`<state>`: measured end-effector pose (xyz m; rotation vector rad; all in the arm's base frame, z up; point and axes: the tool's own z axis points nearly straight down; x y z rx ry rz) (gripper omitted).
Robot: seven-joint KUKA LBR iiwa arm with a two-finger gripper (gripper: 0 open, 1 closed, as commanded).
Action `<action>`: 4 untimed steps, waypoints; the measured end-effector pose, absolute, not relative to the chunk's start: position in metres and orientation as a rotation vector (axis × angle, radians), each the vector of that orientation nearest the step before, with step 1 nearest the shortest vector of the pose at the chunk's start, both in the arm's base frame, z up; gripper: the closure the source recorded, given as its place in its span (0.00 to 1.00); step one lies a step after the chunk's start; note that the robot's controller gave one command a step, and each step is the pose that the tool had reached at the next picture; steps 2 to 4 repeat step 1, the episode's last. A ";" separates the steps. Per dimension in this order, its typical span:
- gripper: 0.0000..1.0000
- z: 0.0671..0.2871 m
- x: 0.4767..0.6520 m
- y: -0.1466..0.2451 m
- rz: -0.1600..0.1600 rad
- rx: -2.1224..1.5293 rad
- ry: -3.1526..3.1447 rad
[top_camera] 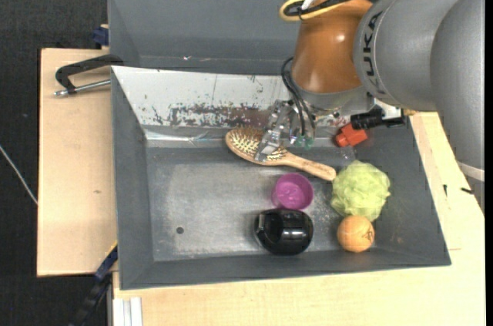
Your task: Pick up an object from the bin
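Gripper (280,134) hangs low over the wooden hairbrush (245,144), which lies near the back wall of the bin (139,186), about where head meets handle. I cannot tell whether it is released or clenched. Nearer the front I see a purple cup (293,191), green puff (360,189), black rounded object (284,231) and orange ball (355,233).

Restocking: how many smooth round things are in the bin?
3: a purple one mid-bin, a black one below it, an orange one at front right. The arm may hide more.
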<state>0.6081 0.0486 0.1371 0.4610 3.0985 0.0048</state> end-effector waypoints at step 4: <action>1.00 0.153 0.607 0.048 0.004 0.461 3.101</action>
